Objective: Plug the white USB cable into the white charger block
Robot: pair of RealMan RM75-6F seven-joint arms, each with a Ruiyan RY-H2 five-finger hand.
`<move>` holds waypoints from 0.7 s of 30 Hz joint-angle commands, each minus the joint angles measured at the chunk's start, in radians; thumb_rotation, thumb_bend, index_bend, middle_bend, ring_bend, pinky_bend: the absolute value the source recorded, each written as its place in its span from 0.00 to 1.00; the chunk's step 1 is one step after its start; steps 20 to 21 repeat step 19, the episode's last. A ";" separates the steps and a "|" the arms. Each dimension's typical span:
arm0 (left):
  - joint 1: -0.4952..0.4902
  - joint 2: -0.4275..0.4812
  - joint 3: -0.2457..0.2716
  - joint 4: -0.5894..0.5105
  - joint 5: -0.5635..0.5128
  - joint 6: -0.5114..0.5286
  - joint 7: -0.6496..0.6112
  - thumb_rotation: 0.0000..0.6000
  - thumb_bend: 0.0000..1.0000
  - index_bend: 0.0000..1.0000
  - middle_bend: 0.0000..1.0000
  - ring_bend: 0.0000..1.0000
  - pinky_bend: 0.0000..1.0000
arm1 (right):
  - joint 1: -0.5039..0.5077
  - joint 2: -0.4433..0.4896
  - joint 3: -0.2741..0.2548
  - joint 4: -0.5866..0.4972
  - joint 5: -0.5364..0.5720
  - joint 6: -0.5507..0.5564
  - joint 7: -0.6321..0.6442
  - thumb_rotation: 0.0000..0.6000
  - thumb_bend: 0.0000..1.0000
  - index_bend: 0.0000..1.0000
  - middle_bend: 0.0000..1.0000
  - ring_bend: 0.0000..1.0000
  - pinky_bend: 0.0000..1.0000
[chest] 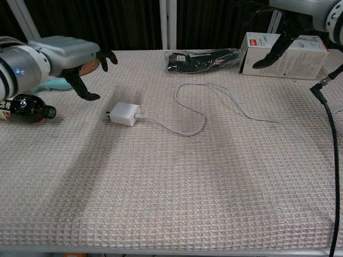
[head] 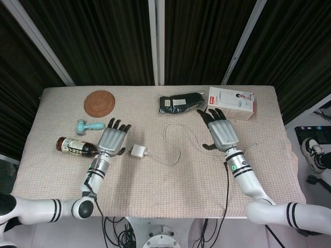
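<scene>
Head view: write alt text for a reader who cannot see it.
A white charger block lies on the cloth-covered table with the white USB cable plugged in and looping right. The left robot hand and right robot hand hover open on either side, holding nothing. A dark bottle lies further left.

Desk (head: 155,181), covered in beige waffle-weave cloth. Lying on it, placed relative to the white charger block (head: 137,151) near its middle: white USB cable (head: 176,147), plugged in, trailing right; dark bottle (head: 76,146) on its side, left; teal tool (head: 89,125) and round woven coaster (head: 99,103), upper left; black pouch (head: 181,102) and white box (head: 230,102), upper right.
</scene>
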 commanded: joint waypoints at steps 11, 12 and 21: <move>0.454 0.364 0.200 -0.022 0.435 0.369 -0.506 1.00 0.23 0.18 0.21 0.05 0.01 | -0.399 0.306 -0.205 -0.007 -0.441 0.285 0.461 1.00 0.15 0.02 0.13 0.00 0.00; 0.481 0.376 0.210 -0.022 0.454 0.389 -0.539 1.00 0.23 0.18 0.21 0.05 0.01 | -0.423 0.313 -0.212 0.000 -0.458 0.308 0.486 1.00 0.15 0.02 0.13 0.00 0.00; 0.652 0.408 0.258 -0.049 0.545 0.517 -0.605 1.00 0.23 0.18 0.21 0.05 0.00 | -0.556 0.332 -0.245 0.055 -0.536 0.421 0.598 1.00 0.16 0.02 0.13 0.00 0.00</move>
